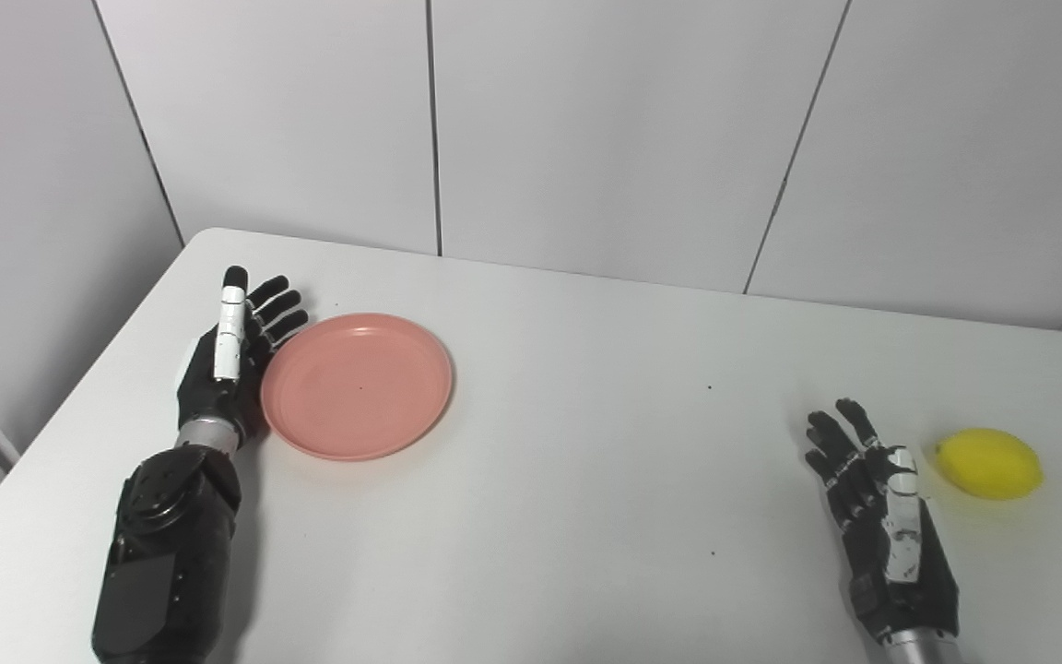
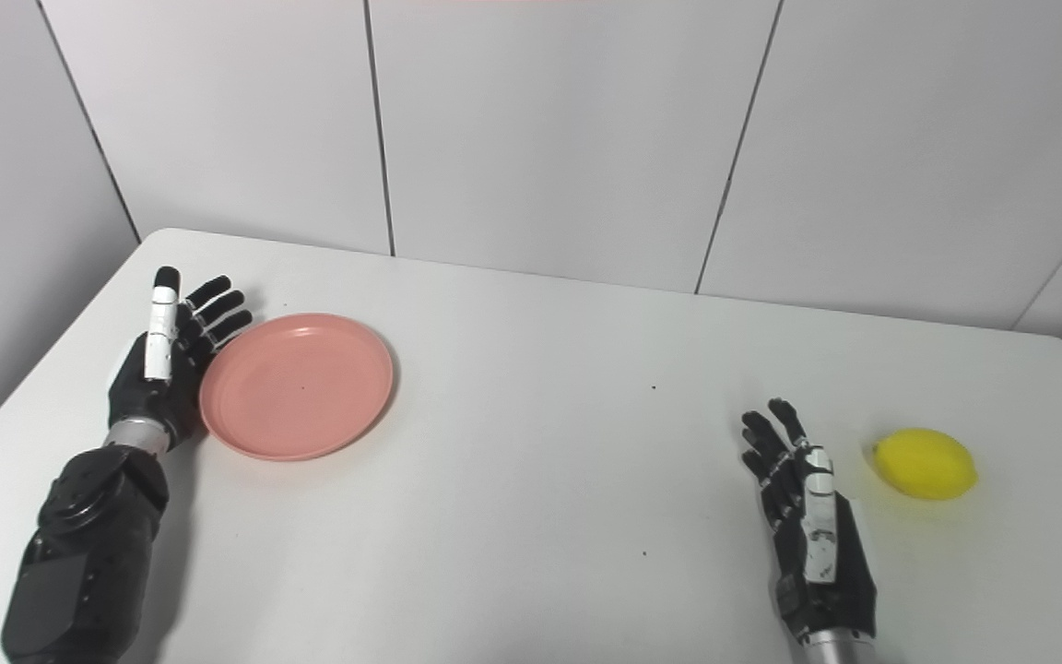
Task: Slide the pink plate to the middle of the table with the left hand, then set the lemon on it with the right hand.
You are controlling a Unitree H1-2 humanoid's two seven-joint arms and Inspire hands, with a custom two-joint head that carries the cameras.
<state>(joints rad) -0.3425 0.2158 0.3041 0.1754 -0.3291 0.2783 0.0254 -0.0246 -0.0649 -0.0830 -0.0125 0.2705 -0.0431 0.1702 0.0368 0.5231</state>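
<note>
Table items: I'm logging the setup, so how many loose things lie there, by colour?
Pink: 1, the plate
Yellow: 1, the lemon
Total: 2 on the white table

My left hand (image 1: 222,364) and right hand (image 1: 890,530) are black, each with a white-panelled thumb beside dark, segmented fingers. Below the fingers I see silver wrist rings. A bulky black forearm casing (image 1: 167,563) follows on the left.
</note>
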